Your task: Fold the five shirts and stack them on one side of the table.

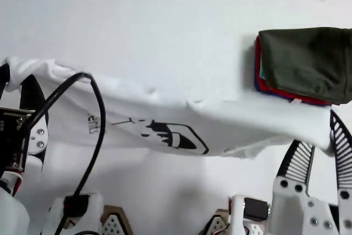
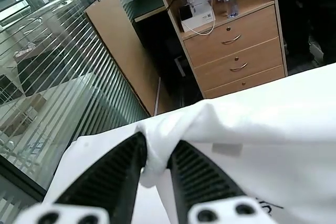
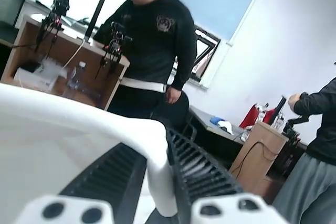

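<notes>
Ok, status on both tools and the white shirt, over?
Left tool shut on white shirt, right tool too. Shirt stretched between them. Folded stack close by right tool.

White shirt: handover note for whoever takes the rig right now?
Hands: left hand shut on one end of the white shirt, right hand shut on the other end.
Things: the shirt hangs stretched between them over the table. The folded stack, dark green on top, lies on the right arm's side.
Done: stack folded.
Left: fold the white shirt and add it to the stack.
</notes>
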